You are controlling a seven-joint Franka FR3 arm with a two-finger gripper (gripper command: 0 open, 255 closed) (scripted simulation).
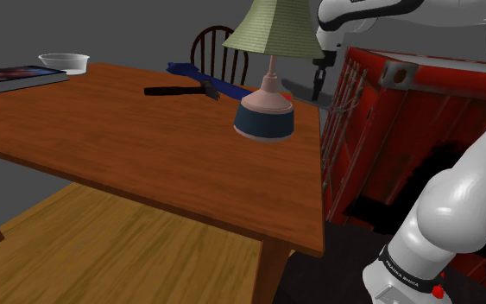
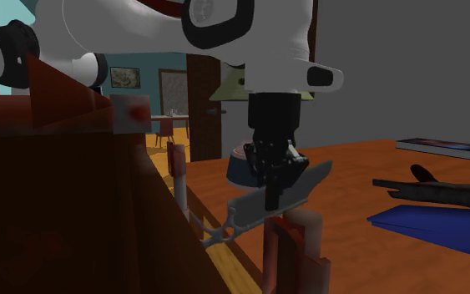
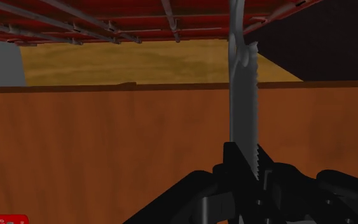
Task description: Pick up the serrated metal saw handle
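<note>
A grey metal saw (image 2: 295,190) with a serrated edge is clasped in my black gripper (image 2: 273,185), which is shut on it. It hangs tilted over the wooden table's (image 2: 350,167) near end, its thin handle end (image 2: 229,224) lowest. In the wrist view the blade (image 3: 242,95) runs straight out from between my fingers (image 3: 234,167), its teeth along one edge. In the shoulder view my gripper (image 1: 318,85) is behind the lamp, at the table's far right corner, with the saw (image 1: 301,89) under it.
A lamp (image 1: 267,60) with a green shade stands close to my gripper. A black hammer (image 1: 180,90), a blue flat object (image 1: 211,79), a book (image 1: 12,78) and a bowl (image 1: 64,62) lie farther along the table (image 1: 146,147). A red crate (image 1: 405,129) flanks the table's right end.
</note>
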